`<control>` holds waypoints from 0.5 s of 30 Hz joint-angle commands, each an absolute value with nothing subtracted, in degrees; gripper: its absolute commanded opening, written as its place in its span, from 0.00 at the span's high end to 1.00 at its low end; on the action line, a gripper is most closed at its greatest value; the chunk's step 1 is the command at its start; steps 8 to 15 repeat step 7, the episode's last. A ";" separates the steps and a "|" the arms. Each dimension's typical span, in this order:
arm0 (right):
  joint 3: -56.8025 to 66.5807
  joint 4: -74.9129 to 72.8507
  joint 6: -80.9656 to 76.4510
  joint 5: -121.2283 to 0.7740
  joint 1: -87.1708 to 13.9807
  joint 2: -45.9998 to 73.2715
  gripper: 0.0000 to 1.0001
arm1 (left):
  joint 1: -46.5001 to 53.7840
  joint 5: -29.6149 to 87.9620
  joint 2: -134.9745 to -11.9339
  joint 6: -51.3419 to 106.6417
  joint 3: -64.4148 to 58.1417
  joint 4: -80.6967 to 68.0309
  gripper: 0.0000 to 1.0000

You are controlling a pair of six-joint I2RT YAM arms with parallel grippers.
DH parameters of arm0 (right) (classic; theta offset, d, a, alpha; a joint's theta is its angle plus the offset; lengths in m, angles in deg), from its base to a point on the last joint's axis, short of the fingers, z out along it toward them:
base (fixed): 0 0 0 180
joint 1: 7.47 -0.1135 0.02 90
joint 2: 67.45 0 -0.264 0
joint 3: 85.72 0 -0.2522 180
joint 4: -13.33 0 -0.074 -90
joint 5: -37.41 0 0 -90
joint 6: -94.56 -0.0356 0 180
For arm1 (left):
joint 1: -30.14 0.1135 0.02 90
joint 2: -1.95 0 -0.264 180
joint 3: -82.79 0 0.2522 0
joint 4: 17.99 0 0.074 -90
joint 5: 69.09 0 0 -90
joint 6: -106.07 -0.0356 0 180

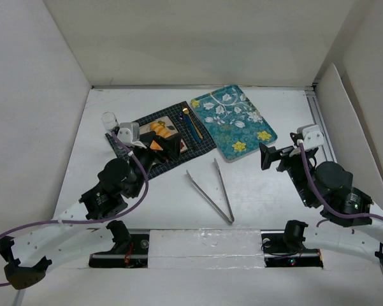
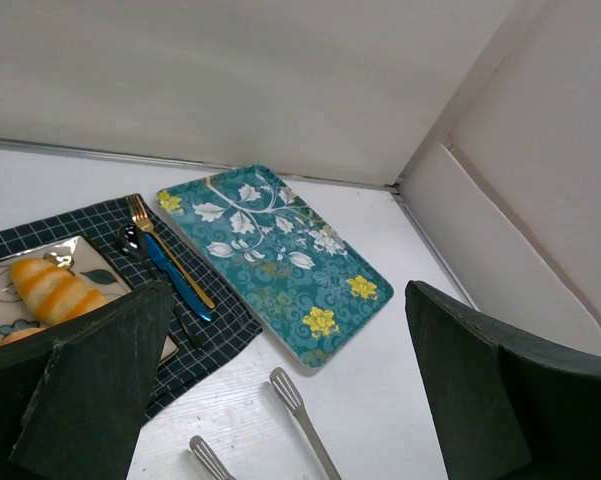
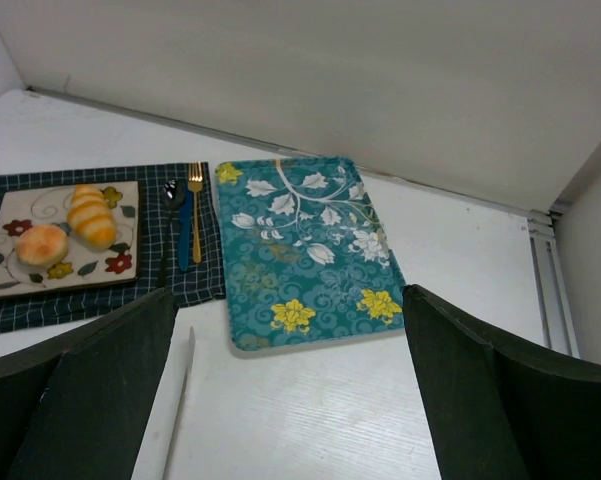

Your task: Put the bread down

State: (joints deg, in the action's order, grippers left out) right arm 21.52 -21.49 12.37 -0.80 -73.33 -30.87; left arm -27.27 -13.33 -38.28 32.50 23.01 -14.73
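Two breads lie on a floral plate [image 3: 130, 270] on a dark checked placemat [image 1: 197, 145]: a striped long roll [image 3: 90, 220] and a round bun [image 3: 42, 245]. The roll [image 2: 55, 288] also shows in the left wrist view. My left gripper [image 1: 162, 145] is open and empty, hovering over the plate's near right side. A teal floral tray [image 1: 232, 121] lies to the right of the mat. Metal tongs [image 1: 210, 188] lie on the table in front of it. My right gripper [image 1: 272, 156] is open and empty, near the tray's near right corner.
A gold fork [image 3: 195, 200], a blue knife [image 2: 175, 275] and a dark spoon lie on the mat's right edge. A small clear jar [image 1: 109, 120] stands at the mat's far left. White walls enclose the table on three sides.
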 commanded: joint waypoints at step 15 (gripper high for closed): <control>20.76 -20.83 14.31 -2.05 -71.80 -30.36 0.00 | -27.43 -13.36 -35.58 29.96 25.52 -19.34 0.01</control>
